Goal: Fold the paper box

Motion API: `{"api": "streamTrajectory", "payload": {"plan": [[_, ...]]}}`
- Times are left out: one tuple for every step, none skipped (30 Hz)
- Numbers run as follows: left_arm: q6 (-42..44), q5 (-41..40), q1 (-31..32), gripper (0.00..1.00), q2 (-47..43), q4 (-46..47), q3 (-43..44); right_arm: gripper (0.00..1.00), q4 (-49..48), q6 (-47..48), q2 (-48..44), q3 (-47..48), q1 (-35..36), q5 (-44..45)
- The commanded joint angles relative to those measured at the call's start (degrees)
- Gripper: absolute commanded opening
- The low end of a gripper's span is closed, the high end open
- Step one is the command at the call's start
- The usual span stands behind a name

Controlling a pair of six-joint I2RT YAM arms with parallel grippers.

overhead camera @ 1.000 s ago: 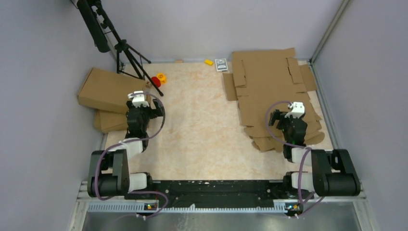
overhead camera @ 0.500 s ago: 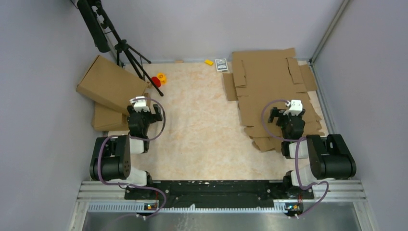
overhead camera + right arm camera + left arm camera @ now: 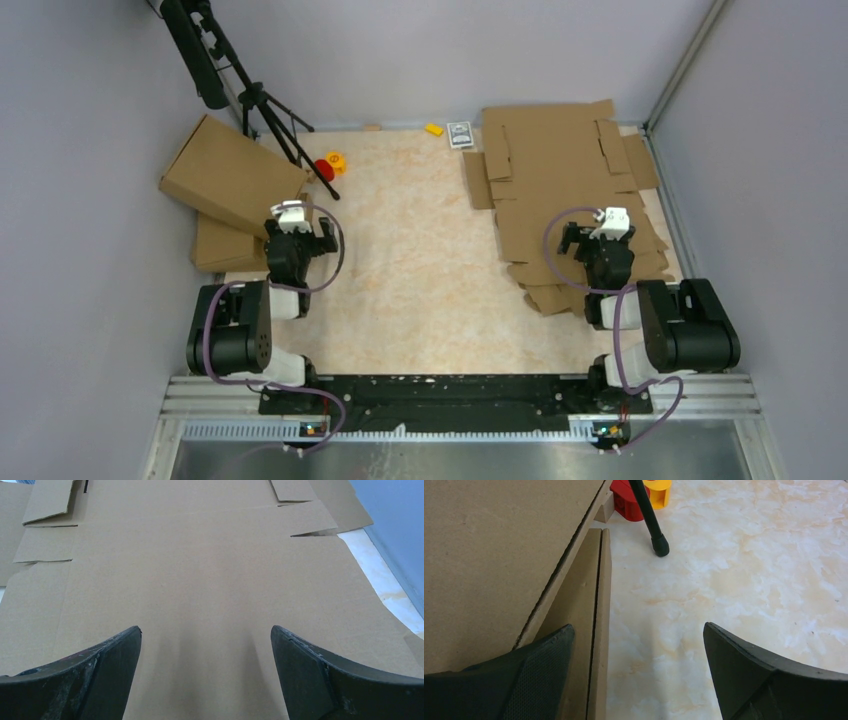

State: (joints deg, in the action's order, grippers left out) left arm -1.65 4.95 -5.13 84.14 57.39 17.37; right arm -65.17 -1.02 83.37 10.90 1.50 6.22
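Note:
The paper box [image 3: 228, 170], a plain brown shallow carton, lies tilted at the table's far left, resting on a smaller cardboard piece [image 3: 222, 248]. In the left wrist view its broad face [image 3: 489, 555] fills the upper left. My left gripper [image 3: 300, 232] stands open just right of the box, holding nothing. In its own view [image 3: 638, 626] the left finger is over the lower cardboard's edge [image 3: 589, 605] and the right finger over bare table. My right gripper [image 3: 592, 240] is open above the pile of flat sheets, with only cardboard between its fingers [image 3: 206, 628].
A pile of slotted cardboard sheets [image 3: 565, 180] [image 3: 200, 570] covers the right side. A black tripod leg [image 3: 290, 140] ends at a foot [image 3: 660, 545] beside a red part [image 3: 324, 168] and a yellow part [image 3: 337, 160]. A small yellow block [image 3: 433, 129] and a card box [image 3: 459, 134] lie at the back.
Over the first half second both arms' elbows moved forward, away from the front rail, and the paper box swung so its far corner lies nearer the back wall. Since then nothing has moved.

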Motion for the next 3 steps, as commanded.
{"api": "streamTrajectory", "payload": {"plan": [[0.51,0.43,-0.32,0.99,-0.42,1.50,0.53,0.99,-3.61,0.57,0.03,0.09,0.68,0.23],[0.44,0.40,-0.32,0.99,-0.52,1.55,0.42,0.99,-3.57,0.52,0.03,0.05,0.65,0.20],[0.42,0.33,-0.32,0.99,-0.58,1.59,0.46,0.99,-3.56,0.49,0.03,0.09,0.67,0.23]]}}
